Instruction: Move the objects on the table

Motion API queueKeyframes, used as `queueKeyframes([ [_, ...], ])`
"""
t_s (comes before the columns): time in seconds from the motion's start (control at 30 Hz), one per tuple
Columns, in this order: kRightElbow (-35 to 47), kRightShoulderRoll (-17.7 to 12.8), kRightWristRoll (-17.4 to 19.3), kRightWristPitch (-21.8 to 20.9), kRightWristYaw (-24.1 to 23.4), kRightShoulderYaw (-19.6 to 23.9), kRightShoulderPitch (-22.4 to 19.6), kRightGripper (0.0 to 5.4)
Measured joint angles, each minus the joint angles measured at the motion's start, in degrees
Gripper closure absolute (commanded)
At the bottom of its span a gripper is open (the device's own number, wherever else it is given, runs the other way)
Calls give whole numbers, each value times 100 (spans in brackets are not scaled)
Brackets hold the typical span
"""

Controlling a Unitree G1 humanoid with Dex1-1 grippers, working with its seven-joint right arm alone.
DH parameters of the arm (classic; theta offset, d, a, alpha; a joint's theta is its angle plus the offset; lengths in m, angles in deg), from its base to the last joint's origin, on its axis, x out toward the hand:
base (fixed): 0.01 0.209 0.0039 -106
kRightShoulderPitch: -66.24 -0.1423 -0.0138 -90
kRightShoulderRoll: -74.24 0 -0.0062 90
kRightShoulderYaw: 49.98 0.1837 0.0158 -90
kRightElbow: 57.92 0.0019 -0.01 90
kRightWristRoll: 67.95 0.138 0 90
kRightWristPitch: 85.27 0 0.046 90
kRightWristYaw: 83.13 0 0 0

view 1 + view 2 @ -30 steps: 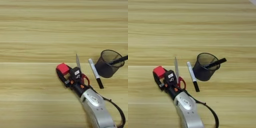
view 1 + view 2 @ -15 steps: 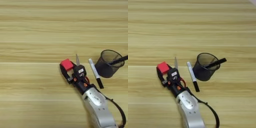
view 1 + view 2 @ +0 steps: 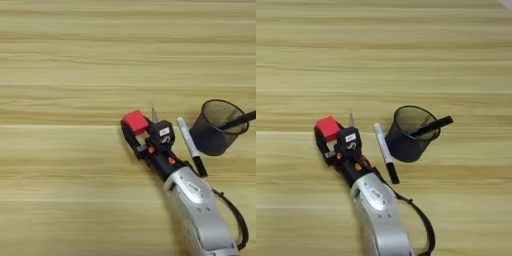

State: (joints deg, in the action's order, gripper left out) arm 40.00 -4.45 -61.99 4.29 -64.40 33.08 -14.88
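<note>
Right gripper (image 3: pixel 136 131): two black fingers, spread about the width of the red cube (image 3: pixel 135 121) and set either side of it, one finger (image 3: pixel 128 138) plainly seen along the cube's left side, the other mostly hidden under the black wrist block; pinching the cube as far as can be read, firm contact not certain. Silver forearm (image 3: pixel 200 215), smooth and rounded, entering from the bottom edge at right, with a black cable looping beside it.

Red cube: small, matte, square-faced, near the table's middle, just left of the scissors' tip.

Scissors (image 3: pixel 154 115): only the silver pointed blade tip showing above the wrist block, pointing away from the robot; handles hidden beneath the gripper.

Marker (image 3: pixel 384 151): slim white barrel, black cap at the near end, lying flat on the table, slanted, between the gripper and the cup, touching neither as far as can be seen.

Cup (image 3: pixel 409 133): black wire mesh, round, upright, open top, right of the marker. Contents: one black pen (image 3: pixel 431 126), leaning over the right rim and sticking out beyond it.

Table (image 3: pixel 65 60): light yellowish-tan wood, long horizontal grain stripes, filling both views.
</note>
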Motion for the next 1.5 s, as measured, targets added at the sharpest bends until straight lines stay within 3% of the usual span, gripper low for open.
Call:
queueKeyframes([
  [0.2, 496, -11, 12, 494, -86, 26, -177, 317],
  [0.5, 62, 48, 131, 723, -223, 262, -564, 317],
  [1.5, -2060, 78, 244, 124, 138, 410, -1299, 317],
])
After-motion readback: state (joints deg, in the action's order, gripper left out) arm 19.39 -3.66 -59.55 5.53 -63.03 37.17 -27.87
